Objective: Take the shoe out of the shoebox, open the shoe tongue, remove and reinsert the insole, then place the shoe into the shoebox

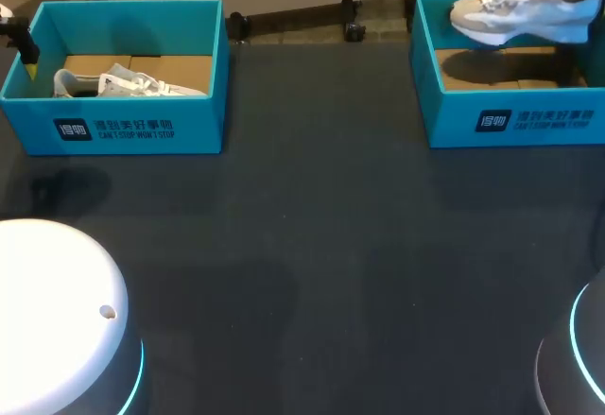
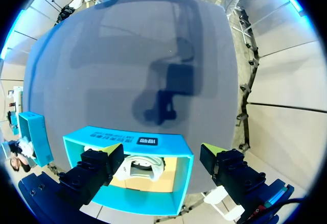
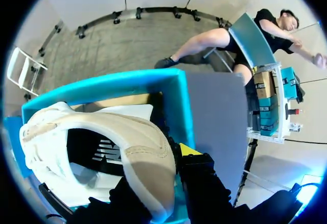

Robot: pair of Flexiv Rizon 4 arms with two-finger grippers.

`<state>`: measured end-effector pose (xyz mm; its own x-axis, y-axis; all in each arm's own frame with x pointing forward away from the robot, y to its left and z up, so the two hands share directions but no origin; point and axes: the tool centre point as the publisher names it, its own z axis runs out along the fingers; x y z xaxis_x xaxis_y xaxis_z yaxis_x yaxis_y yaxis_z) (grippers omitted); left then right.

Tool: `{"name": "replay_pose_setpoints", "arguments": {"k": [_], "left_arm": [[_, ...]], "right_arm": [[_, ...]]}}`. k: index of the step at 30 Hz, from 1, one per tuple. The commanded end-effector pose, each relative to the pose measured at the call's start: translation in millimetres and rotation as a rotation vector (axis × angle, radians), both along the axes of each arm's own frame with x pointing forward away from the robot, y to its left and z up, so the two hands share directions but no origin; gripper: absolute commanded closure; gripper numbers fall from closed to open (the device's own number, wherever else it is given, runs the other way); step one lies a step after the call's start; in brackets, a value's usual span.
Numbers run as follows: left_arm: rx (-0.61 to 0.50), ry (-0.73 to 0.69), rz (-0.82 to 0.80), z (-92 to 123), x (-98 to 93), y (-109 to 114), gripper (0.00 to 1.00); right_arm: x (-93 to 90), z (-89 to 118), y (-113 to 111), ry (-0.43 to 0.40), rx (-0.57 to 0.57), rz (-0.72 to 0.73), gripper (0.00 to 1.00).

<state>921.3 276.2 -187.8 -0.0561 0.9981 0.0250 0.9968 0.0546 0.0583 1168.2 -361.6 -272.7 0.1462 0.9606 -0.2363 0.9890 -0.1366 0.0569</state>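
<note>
At far left, the left box (image 1: 113, 131) stands open on the dark table (image 1: 312, 245) with a pale left shoe (image 1: 123, 82) lying on its tan floor, close to the front wall. The left gripper (image 2: 159, 152) hangs over this box with its yellow-tipped fingers (image 2: 104, 160) spread wide and nothing between them; in its wrist view the box and shoe lie beneath the gap. The middle of the table is bare dark cloth. At far right, the right box (image 1: 515, 122) sits near the table's back edge. Above it the right shoe (image 1: 525, 8) is held in the air, toe pointing left, its shadow on the box floor. The right gripper (image 3: 168, 178) is clamped on this shoe's rim, one finger inside the opening and one outside.
</note>
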Motion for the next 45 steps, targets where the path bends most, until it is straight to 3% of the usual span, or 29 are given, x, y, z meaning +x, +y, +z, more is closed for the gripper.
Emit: {"name": "replay_pose_setpoints", "arguments": {"k": [1,9,15,17,19,26,38,45], "left_arm": [[0.002,-0.001,-0.001,0,-0.7,0,0.0],[0.002,-0.001,-0.001,0,-0.7,0,0.0],[0.002,-0.001,-0.001,0,-0.7,0,0.0],[0.002,-0.001,-0.001,0,-0.7,0,0.0],[0.002,-0.001,-0.001,0,-0.7,0,0.0],[0.002,-0.001,-0.001,0,-0.7,0,0.0],[0.002,-0.001,-0.001,0,-0.7,0,0.0],[0.002,-0.001,-0.001,0,-0.7,0,0.0]], "right_arm": [[-20.3,47,3,-0.036,-0.012,0.007,1.0],[-28.2,88,-3,-0.064,-0.026,0.009,1.0],[-53.6,125,5,-0.075,-0.027,0.015,1.0],[-53.6,125,5,-0.075,-0.027,0.015,1.0],[-79.3,147,14,-0.085,-0.029,0.026,1.0],[-131.9,177,39,-0.103,-0.002,0.038,1.0],[-223.2,202,106,-0.134,-0.036,0.042,1.0],[-273.5,204,143,-0.155,-0.046,0.05,1.0]]}}
